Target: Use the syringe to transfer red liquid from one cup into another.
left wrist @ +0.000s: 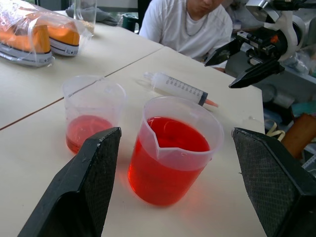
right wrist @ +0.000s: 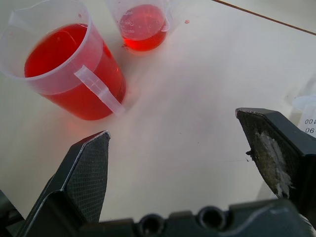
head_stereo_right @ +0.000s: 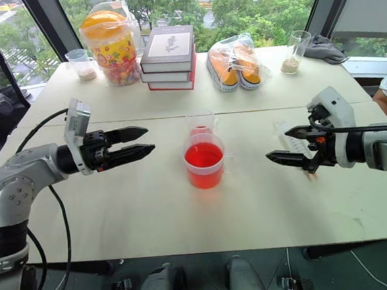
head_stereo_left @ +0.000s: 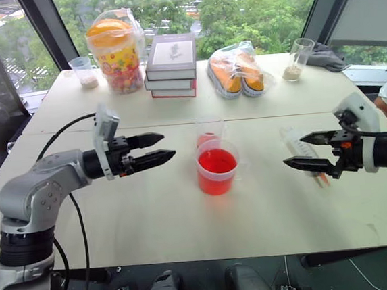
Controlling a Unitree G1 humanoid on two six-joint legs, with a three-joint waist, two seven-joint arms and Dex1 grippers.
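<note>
Lying untouched under open, empty right gripper (head_stereo_left: pixel 304 150): syringe (left wrist: pixel 178 88). Left gripper (head_stereo_left: pixel 157 149) open. Narrow cup (left wrist: pixel 92 111) holds little red liquid (left wrist: pixel 170 165); transfer pending.

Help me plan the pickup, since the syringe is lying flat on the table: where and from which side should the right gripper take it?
Probably mid-barrel, from above. The syringe lies flat on the table, apart from both cups, so its long clear barrel is the widest free part; its thin orange tip offers little to hold. The right gripper hangs open beside it, so closing across the barrel suits.
</note>
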